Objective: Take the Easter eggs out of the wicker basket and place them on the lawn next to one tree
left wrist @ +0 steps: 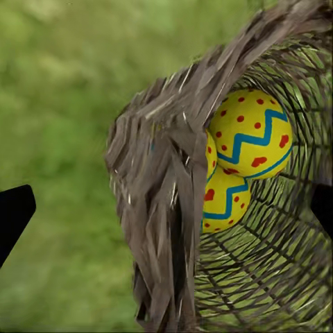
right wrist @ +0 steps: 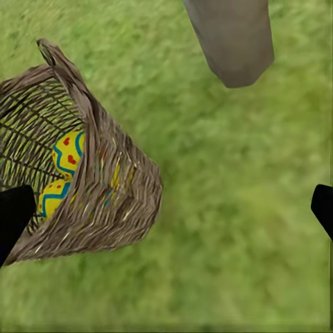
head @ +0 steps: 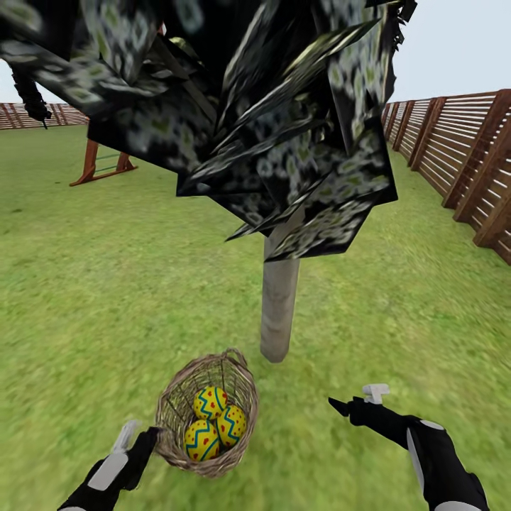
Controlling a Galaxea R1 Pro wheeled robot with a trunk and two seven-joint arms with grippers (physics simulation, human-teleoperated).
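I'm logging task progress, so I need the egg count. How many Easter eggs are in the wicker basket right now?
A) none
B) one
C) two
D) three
D: the head view shows three Easter eggs clustered inside the wicker basket, which is tilted near the tree trunk, with none lying on the lawn.

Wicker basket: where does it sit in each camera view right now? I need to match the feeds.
Head view: wicker basket low, left of centre, just in front of the tree trunk, by the left gripper.
Left wrist view: close up, its rim running down the middle, eggs inside.
Right wrist view: at the left edge, trunk beyond.
Shared landmark: the eggs.
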